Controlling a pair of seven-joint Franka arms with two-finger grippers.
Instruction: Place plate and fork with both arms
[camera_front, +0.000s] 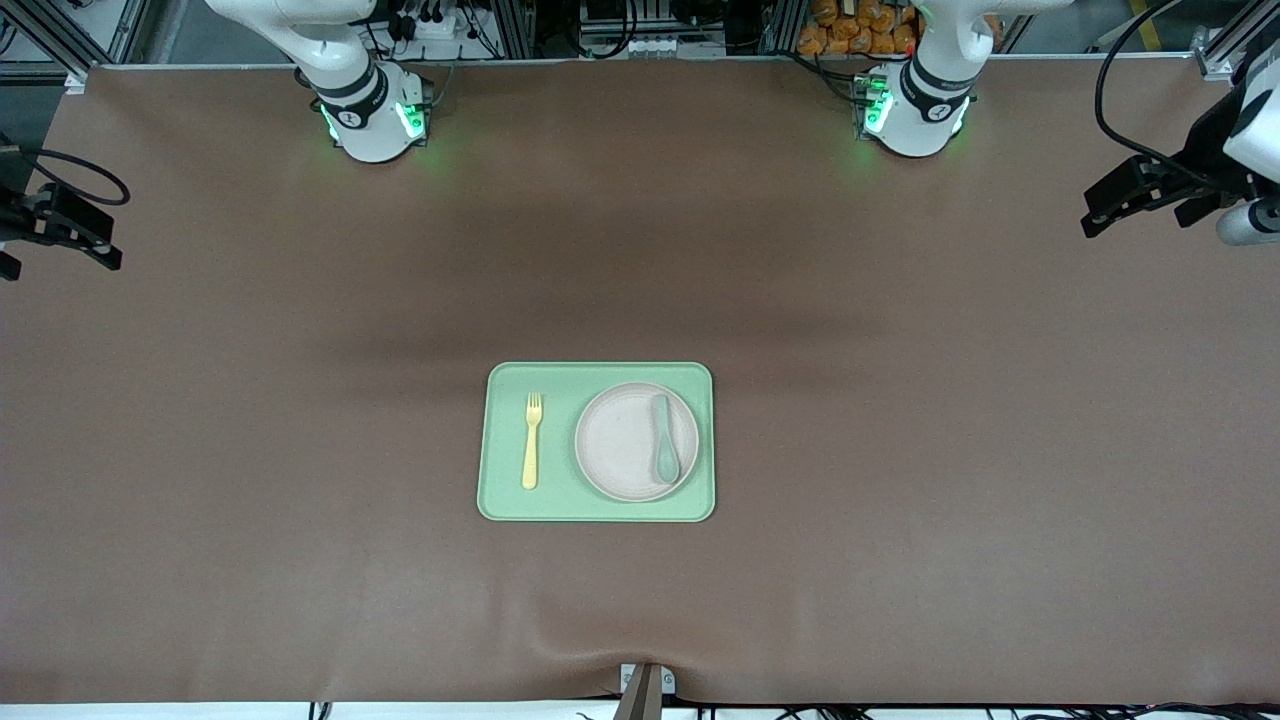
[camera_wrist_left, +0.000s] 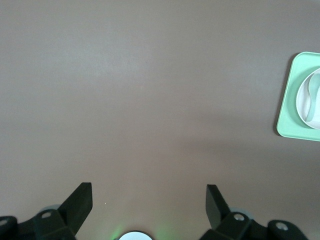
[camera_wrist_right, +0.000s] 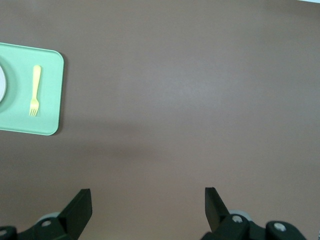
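The pale plate (camera_front: 622, 445) lies on a light green tray (camera_front: 600, 374) in the middle of the table, on the half toward the left arm's end. A muted green spoon (camera_front: 665, 452) rests on the plate. The yellow fork (camera_front: 531, 441) lies on the tray beside the plate, toward the right arm's end, tines pointing at the robots. My left gripper (camera_wrist_left: 149, 192) hangs open high over bare table, with the tray's edge (camera_wrist_left: 286, 100) and plate (camera_wrist_left: 303, 97) off to one side. My right gripper (camera_wrist_right: 148, 195) is open too, over bare table, the fork (camera_wrist_right: 35, 90) well away from it.
The brown table mat spreads wide around the tray on all sides. The two arm bases (camera_front: 372, 118) (camera_front: 912, 112) glow green along the table's edge farthest from the front camera. Dark hardware with cables (camera_front: 1150, 190) (camera_front: 60, 225) shows at both ends.
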